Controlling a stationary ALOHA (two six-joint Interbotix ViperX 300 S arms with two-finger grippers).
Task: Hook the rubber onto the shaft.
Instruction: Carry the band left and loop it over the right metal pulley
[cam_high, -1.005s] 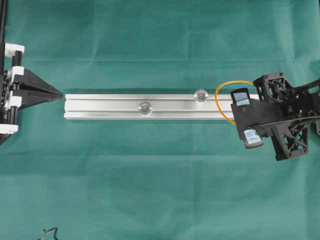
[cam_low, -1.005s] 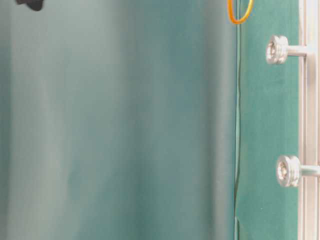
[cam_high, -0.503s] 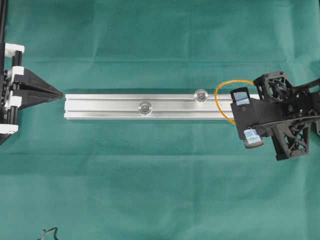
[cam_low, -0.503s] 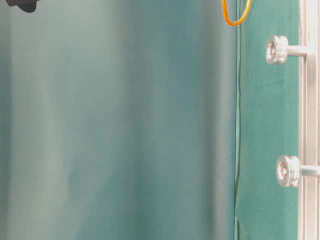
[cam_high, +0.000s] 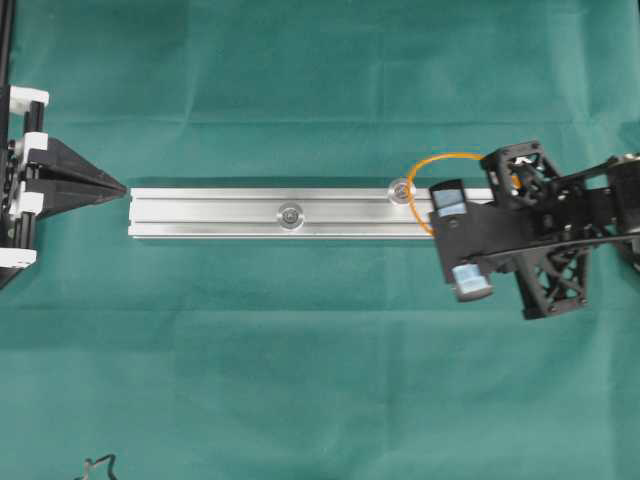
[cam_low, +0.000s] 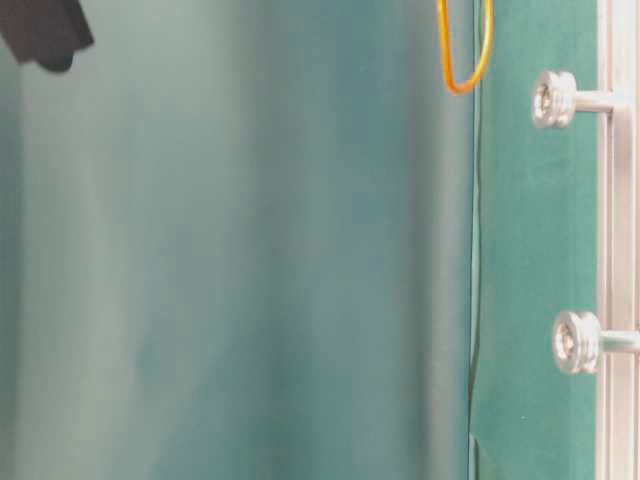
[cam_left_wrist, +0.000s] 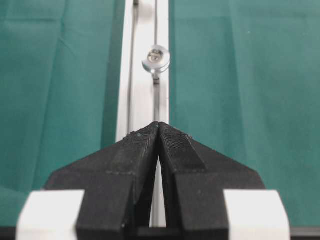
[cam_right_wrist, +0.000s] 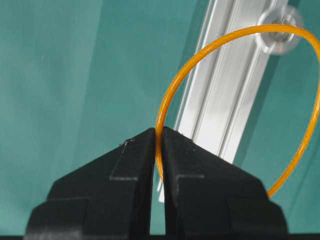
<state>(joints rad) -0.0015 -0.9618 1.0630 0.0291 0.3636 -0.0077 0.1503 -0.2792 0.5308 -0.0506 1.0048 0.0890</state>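
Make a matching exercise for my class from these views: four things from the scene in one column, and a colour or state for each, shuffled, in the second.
Things:
1. rubber band
2. rail
3. left gripper
4. cloth

Descriptions:
A. green, spread under everything
B. shut, holding nothing
C. orange, pinched by the right gripper
D. silver, carrying two shafts

Pairs: 1-C, 2-D, 3-B, 4-A

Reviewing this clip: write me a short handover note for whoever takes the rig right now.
Right end effector: shut on the band, held above the rail.
Left end effector: shut, empty, parked at the rail's far end.
Band: the loop's free end reaches the nearer shaft; whether it is over the shaft cannot be told.
Done: band picked up and brought to the shaft.
Left: hook the loop over the shaft and release.
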